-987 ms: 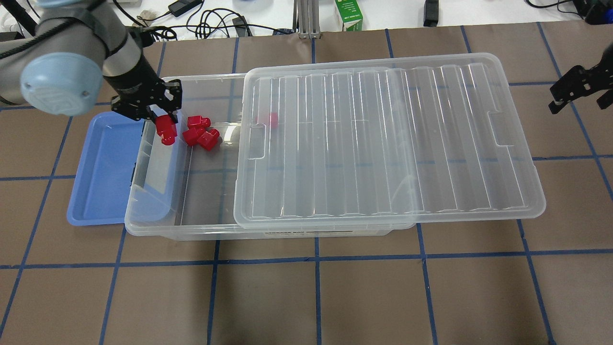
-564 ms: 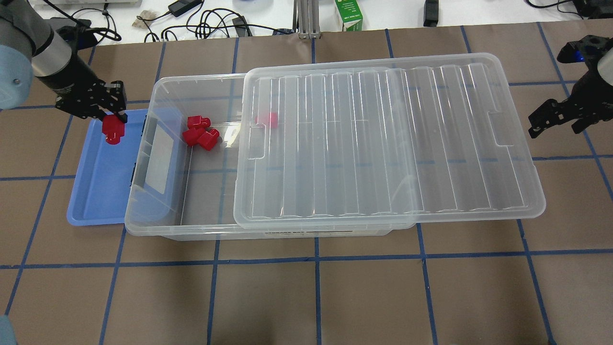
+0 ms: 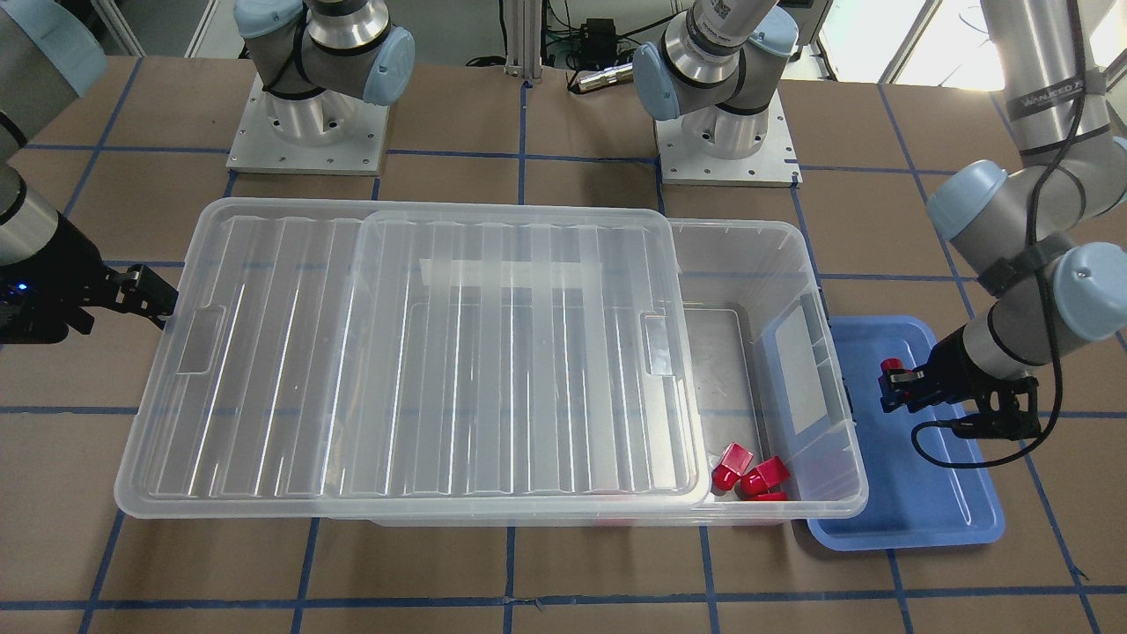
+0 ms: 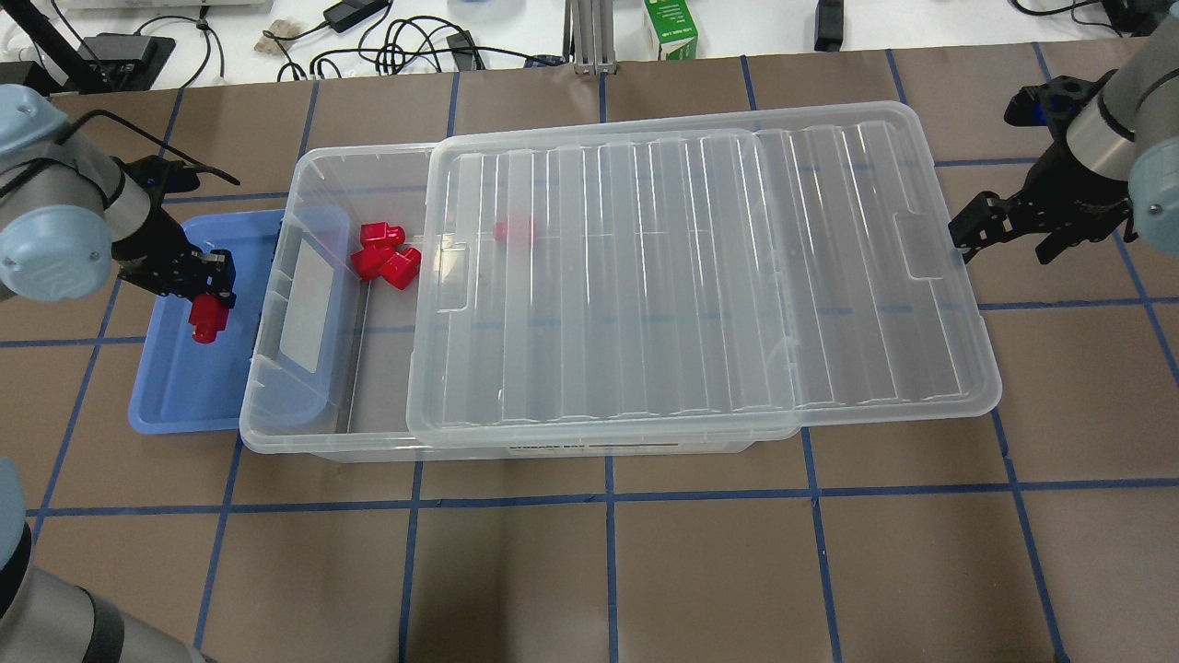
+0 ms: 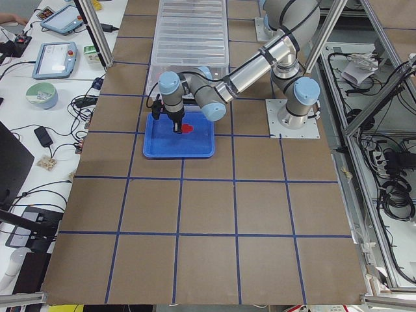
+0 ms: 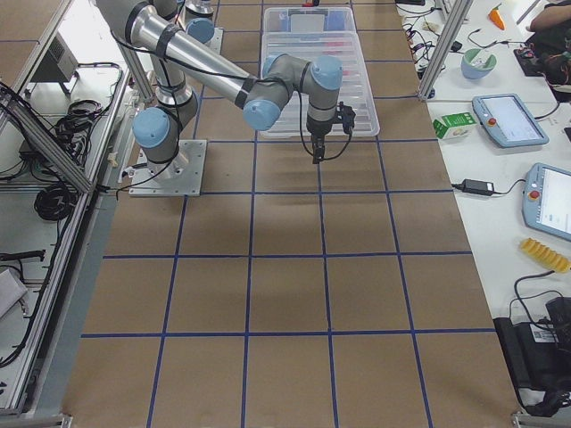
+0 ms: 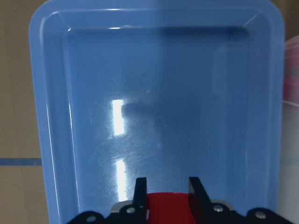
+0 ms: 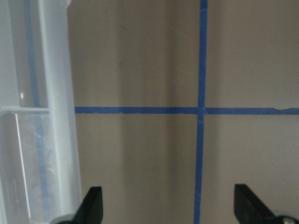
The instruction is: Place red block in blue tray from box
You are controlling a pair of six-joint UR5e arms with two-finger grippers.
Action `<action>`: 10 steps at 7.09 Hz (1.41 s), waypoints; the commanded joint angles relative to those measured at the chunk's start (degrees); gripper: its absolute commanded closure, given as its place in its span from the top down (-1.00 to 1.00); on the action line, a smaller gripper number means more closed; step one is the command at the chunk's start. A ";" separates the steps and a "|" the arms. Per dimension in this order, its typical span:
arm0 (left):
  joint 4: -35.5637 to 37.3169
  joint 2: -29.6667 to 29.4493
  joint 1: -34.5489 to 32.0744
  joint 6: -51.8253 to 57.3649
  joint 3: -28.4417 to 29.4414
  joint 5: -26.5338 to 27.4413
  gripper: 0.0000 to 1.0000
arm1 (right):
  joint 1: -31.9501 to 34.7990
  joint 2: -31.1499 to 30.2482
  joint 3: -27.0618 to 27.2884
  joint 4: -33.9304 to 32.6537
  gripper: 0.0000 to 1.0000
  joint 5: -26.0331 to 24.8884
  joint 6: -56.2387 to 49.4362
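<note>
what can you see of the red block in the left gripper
The red block is small, glossy red plastic, squarish with a round stub at one end. The left gripper is shut on it, fingers pressing opposite sides. It hangs over the blue tray; it does not touch the tray floor.

The tray (image 4: pixel 175 387) sits beside the box's (image 4: pixel 368 447) left end, which holds blocks (image 4: pixel 385 260).
</note>
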 commanded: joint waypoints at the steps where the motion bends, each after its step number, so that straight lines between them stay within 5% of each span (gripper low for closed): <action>1: 1.65 -0.76 0.22 0.44 -1.03 0.08 0.59 | 6.54 -0.08 -0.04 -0.23 1.00 0.05 7.50; 3: -0.10 1.87 -0.04 0.27 0.79 1.91 0.84 | 13.31 0.09 -0.47 -0.49 1.00 0.22 15.42; 7: -20.12 10.47 -5.29 -6.13 10.73 2.36 0.93 | 16.42 0.53 -1.35 -2.16 1.00 -0.04 17.05; 9: -21.64 13.47 -11.18 -13.69 10.74 2.45 1.00 | 16.68 -1.04 -8.08 1.67 1.00 -0.04 17.47; 10: -22.08 14.53 -12.51 -16.06 10.66 2.37 1.00 | 18.77 -2.61 -12.65 8.66 1.00 -0.13 18.00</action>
